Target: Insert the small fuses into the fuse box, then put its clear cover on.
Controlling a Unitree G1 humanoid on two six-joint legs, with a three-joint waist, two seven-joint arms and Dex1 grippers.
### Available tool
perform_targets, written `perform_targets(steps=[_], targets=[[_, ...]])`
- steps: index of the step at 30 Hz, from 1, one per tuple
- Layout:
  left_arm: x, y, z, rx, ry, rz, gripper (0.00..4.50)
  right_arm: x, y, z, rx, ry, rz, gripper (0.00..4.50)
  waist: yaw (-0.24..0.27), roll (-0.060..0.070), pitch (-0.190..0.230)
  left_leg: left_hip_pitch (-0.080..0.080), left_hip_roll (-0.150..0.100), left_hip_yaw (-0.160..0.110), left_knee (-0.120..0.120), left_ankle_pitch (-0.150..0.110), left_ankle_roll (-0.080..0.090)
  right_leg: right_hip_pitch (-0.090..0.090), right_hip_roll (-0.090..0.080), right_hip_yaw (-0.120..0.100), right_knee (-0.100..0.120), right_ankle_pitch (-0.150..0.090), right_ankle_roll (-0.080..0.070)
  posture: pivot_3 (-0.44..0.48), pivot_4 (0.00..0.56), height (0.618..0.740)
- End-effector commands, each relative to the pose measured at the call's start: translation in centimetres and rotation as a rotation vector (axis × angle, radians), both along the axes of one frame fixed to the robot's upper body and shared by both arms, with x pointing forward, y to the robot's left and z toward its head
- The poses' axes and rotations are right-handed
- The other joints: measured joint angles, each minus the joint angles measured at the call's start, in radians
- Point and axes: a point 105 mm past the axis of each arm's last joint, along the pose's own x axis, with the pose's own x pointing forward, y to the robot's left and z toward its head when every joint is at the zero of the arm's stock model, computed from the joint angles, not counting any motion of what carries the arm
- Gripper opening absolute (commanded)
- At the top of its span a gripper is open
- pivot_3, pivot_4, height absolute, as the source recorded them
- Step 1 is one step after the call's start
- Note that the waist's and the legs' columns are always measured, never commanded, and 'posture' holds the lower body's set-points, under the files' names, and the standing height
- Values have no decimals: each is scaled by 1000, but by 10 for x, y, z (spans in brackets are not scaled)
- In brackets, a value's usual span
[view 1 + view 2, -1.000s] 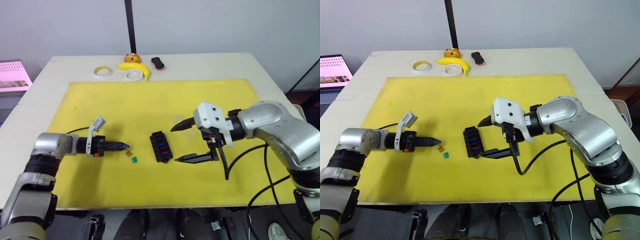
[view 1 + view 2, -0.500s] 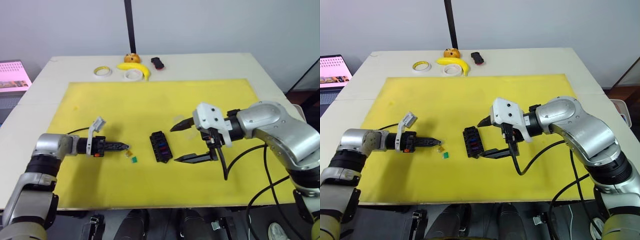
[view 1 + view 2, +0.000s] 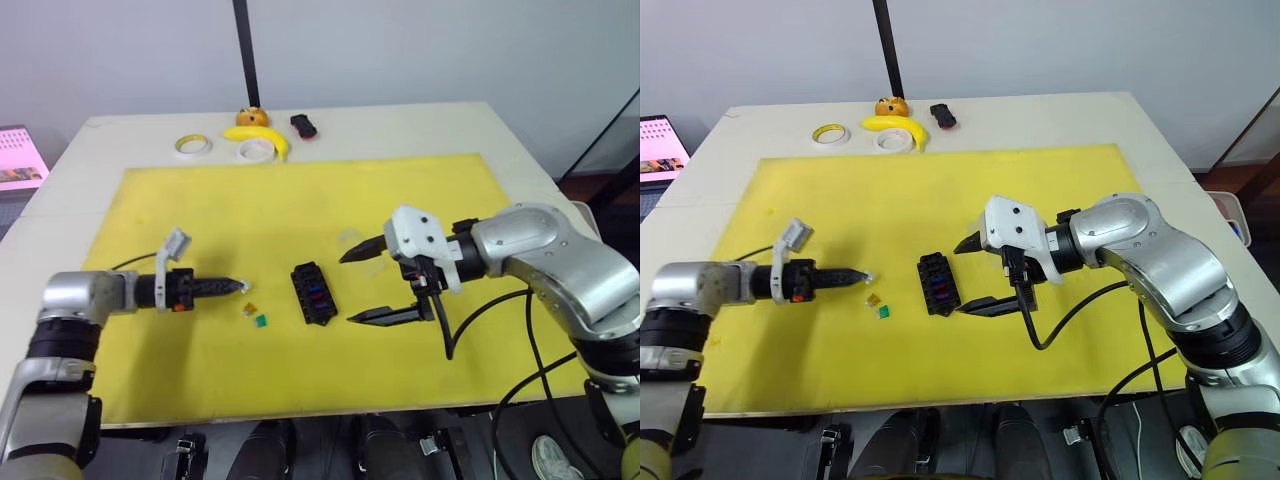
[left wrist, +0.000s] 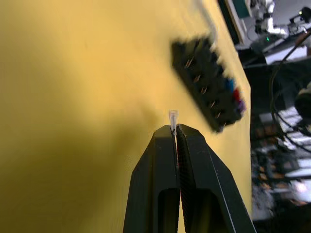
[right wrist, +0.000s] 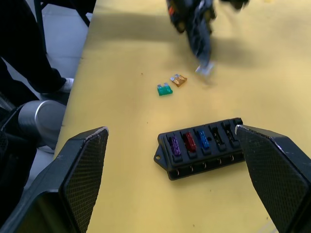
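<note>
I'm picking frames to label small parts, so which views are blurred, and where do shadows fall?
Left wrist view: the fuse box is smeared by blur, while the shut fingers pinching a pale fuse stay sharp. Right wrist view: the left gripper is blurred, but the fuse box and the loose green fuse and orange fuse are crisp. Left eye view: soft shadows lie on the yellow mat under both arms.

Left pincer [image 3: 236,286] pinched closed, right pincer [image 3: 352,287] spread wide, left low, right higher
</note>
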Motion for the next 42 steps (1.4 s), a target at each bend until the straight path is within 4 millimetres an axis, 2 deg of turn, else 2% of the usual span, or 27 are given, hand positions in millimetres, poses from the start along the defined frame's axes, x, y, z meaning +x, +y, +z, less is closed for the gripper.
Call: perform_targets(steps=[1, 4, 9, 12, 15, 16, 31, 34, 35, 36, 42], targets=[[-9, -14, 48, -24, -207, -77, 39, 6, 6, 12, 78, 74, -34, 4500, 1, 0, 0, 0, 0, 0, 0, 0, 0, 0, 0, 0, 0, 0, 0, 0, 150, 740], [-24, -42, 81, -25, -411, -195, 39, 18, 15, 25, 177, 233, -104, 4500, 3, 0, 0, 0, 0, 0, 1, 0, 0, 0, -1, 1, 0, 0, 0, 0, 150, 740], [-41, -74, 104, -29, -597, -314, 39, 18, 32, 43, 236, 381, -93, 4500, 5, 0, 0, 0, 0, 0, -1, 0, 0, 0, -1, 1, -1, 0, 0, 0, 150, 740], [-43, -82, 110, -32, -637, -332, 0, 19, 37, 45, 237, 400, -101, 3592, 4, 0, 0, 0, -1, 0, -1, 0, 0, 0, 0, 1, -1, 0, 0, 0, 150, 740], [-43, -84, 109, -20, -647, -345, 0, 19, 40, 51, 260, 427, -91, 2293, 0, 0, 0, 0, -1, 1, -1, 0, 0, -1, 0, 1, 0, 0, 0, 0, 150, 740], [-43, -85, 109, -19, -648, -348, 0, 20, 41, 53, 262, 428, -92, 1679, 0, 0, 0, 0, -1, 1, -1, 0, 0, -1, 0, 1, 0, 0, 0, 0, 150, 740], [-38, -87, 104, -8, -653, -347, 0, 15, 46, 53, 243, 427, -62, 1679, 0, 0, 0, 0, 0, 2, -1, 0, 0, -1, 2, 1, 0, 0, 0, 0, 150, 740], [-38, -87, 104, -8, -655, -347, 0, 14, 47, 53, 237, 425, -59, 895, 1, 0, 0, 0, 0, 2, -1, 0, 0, -1, 2, 1, 0, 0, 0, 0, 150, 740], [-38, -87, 104, -8, -655, -347, 0, 14, 47, 53, 236, 425, -59, 388, 1, 0, 0, 0, 0, 2, -1, 0, 0, -1, 2, 1, 0, 0, 0, 0, 150, 740], [-39, -87, 104, -8, -655, -347, 0, 14, 48, 53, 235, 425, -58, 63, 1, 0, 0, 0, 0, 2, -1, 0, 0, -1, 2, 1, 0, 0, 0, 0, 150, 740], [-38, -86, 103, 2, -650, -348, 0, 14, 48, 54, 226, 418, -59, 63, 0, 0, 0, 0, 0, 2, -1, 0, 0, -1, 2, 1, 0, 0, 0, 0, 150, 740]])
